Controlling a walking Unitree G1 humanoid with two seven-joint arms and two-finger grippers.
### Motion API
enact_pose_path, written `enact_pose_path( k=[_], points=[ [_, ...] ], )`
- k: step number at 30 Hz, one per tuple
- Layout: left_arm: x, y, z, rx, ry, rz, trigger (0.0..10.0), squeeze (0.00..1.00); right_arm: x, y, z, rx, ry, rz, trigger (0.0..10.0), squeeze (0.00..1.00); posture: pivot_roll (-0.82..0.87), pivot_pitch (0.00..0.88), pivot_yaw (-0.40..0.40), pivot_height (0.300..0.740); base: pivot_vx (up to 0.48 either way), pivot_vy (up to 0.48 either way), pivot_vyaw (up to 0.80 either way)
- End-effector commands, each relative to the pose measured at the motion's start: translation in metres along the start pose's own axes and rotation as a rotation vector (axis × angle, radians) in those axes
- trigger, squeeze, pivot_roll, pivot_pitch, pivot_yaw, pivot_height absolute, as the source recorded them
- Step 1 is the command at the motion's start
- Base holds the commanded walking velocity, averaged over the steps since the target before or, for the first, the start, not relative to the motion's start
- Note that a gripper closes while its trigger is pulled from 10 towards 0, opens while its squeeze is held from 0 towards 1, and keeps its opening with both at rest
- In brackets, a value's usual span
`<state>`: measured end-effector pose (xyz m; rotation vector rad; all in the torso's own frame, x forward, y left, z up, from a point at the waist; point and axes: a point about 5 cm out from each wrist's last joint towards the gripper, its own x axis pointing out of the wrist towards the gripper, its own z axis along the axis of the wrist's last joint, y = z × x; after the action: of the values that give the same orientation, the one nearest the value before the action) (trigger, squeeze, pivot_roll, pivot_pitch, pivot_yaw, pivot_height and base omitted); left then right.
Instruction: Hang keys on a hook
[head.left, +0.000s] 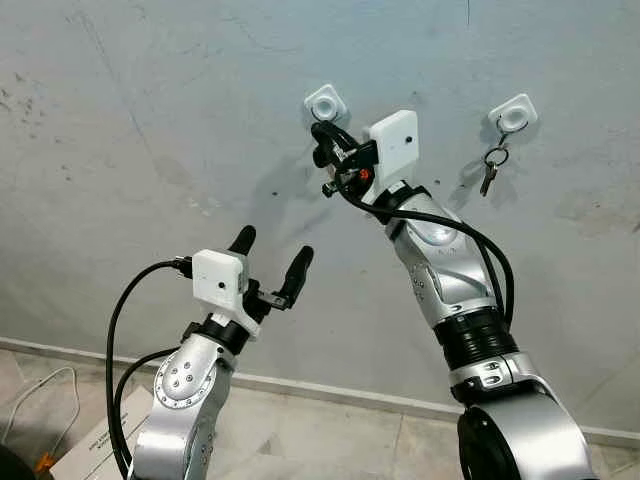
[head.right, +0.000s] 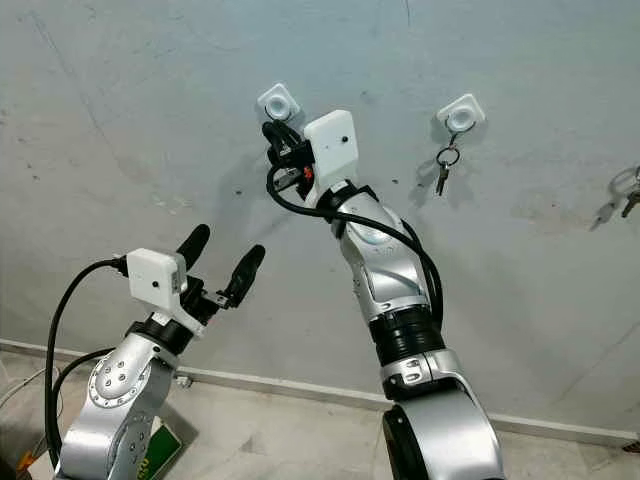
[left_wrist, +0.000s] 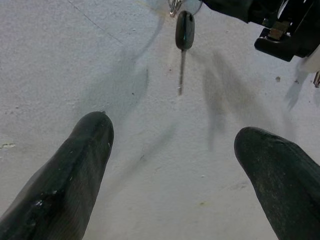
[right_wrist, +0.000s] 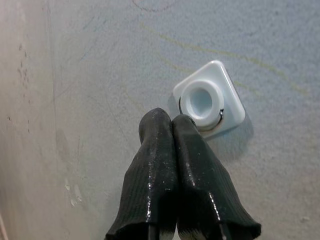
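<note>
Right end effector (right_wrist: 172, 122): raised to the grey wall (head.left: 150, 120), its two black fingers pressed together with tips against the lower edge of a white square hook (right_wrist: 210, 100). A thin metal key ring (right_wrist: 220, 117) circles the round knob of this hook, right at the fingertips; whether the fingers are pinching the ring cannot be made out. Key (left_wrist: 183, 35): dark-headed with a slim metal blade, hanging from the ring directly below the right end effector and flat against the wall, as seen from the left wrist camera. Left end effector (head.left: 270, 262): held lower than and well apart from the right one, fingers spread wide, nothing between them, pointing up toward the wall beneath the hanging key. Second white hook (head.left: 513, 113): on the wall to the far side of the right end effector from the left one, at about the same height as the first hook, carrying another set of keys (head.left: 491, 168) on a ring. Further keys (head.right: 625, 200): hanging at the edge of the right eye view, beyond the second hook. Floor (head.left: 330, 435): tiled, below both arms, with a paper sheet (head.left: 85, 445) and white cable (head.left: 35, 400) lying beside the left arm.
</note>
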<state>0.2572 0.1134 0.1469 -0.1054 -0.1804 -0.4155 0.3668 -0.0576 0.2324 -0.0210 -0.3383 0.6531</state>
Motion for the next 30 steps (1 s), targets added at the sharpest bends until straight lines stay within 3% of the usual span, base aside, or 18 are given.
enact_pose_path(
  k=[1, 30],
  points=[
    [0.0005, 0.0005, 0.0041, 0.006, -0.010, 0.004, 10.0, 0.00, 0.0046, 0.0011, 0.0047, 0.004, -0.017, 0.001, 10.0, 0.00, 0.04, 0.000, 0.060, 0.740, 0.000, 0.000, 0.00],
    [0.0015, -0.0012, 0.0002, 0.007, 0.005, 0.002, 10.0, 0.00, 0.0046, -0.0086, -0.0047, 0.118, 0.008, -0.112, 10.0, 0.00, 0.03, 0.000, 0.059, 0.740, 0.000, 0.000, 0.00]
  ],
)
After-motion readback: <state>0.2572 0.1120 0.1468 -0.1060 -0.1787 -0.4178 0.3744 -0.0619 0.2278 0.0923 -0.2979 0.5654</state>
